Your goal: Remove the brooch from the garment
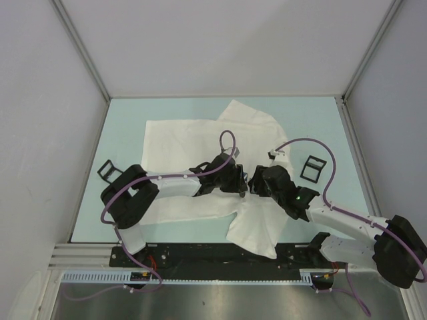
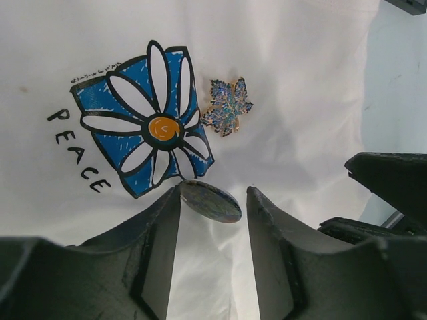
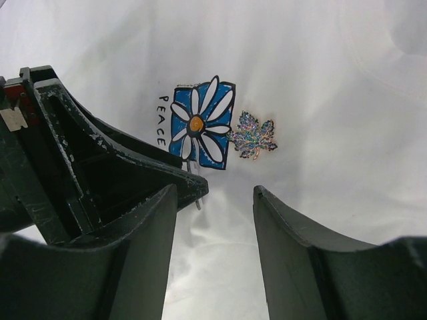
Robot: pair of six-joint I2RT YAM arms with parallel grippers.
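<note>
"Where was the brooch (image 2: 212, 202)?"

"On the garment (image 2: 300, 80), near its flower print (image 2: 150, 123), just beyond the fingertips of the left gripper (image 2: 214, 190). A dark oval piece touched one finger and sat a sliver off the other."

"Did it have hold?"

"No. The jaws stood about half open around the dark oval piece. The right gripper (image 3: 213, 190) hung close by, jaws parted, nothing in them."
</note>
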